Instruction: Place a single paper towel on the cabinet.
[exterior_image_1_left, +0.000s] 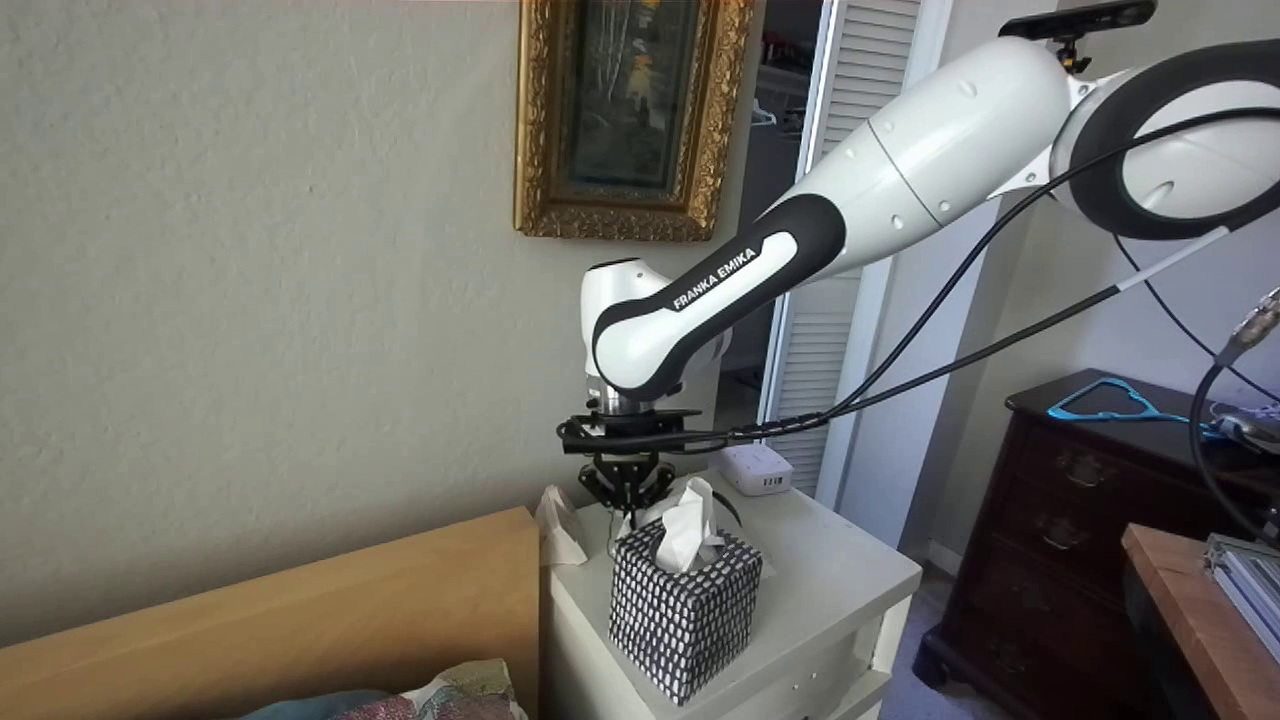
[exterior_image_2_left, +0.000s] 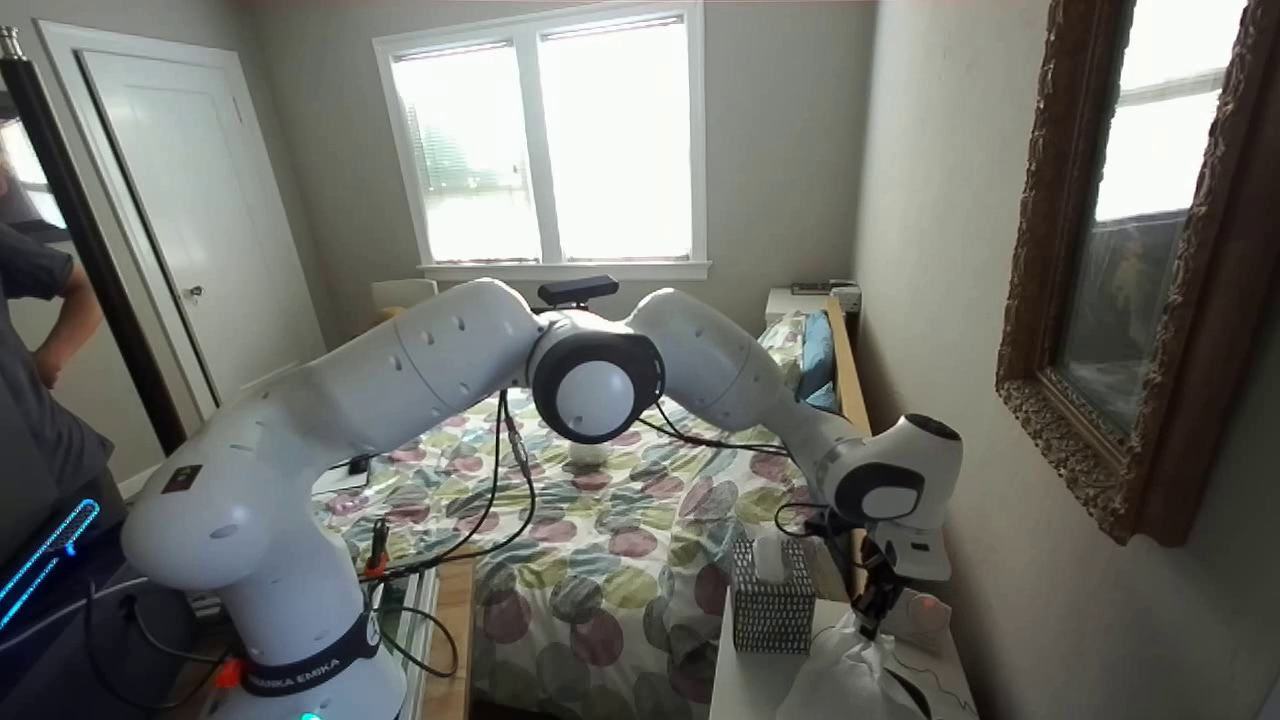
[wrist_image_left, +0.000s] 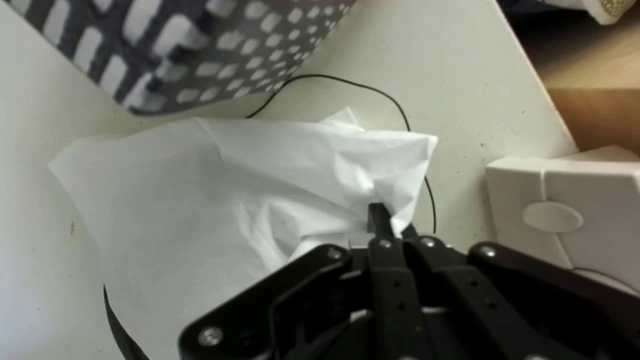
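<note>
Paper towel (wrist_image_left: 200, 200), thin, white and creased, is held near one end by the pincer (wrist_image_left: 394, 221), which points downward and is closed, pinching the sheet between its fingertips. Below the pincer, the towel spreads in soft folds over the top of the white, boxy bench (exterior_image_1_left: 830, 560); how much of it rests on the surface cannot be told. Near the pincer, a black-and-white patterned tissue box (exterior_image_1_left: 685, 615) stands upright, with another tissue (exterior_image_1_left: 687, 535) poking up from its opening. A thin black cord (wrist_image_left: 360, 87) curves across the bench close to the pincer, partly hidden by the towel. On the side of the pincer away from the spread sheet sits a white object (wrist_image_left: 590, 195) with an oval spot. Higher than the pincer, a gold-framed picture (exterior_image_1_left: 635, 110) hangs on the wall (exterior_image_1_left: 250, 250). Well apart from the pincer, a person (exterior_image_2_left: 40, 370) shows at the edge of an exterior view.
</note>
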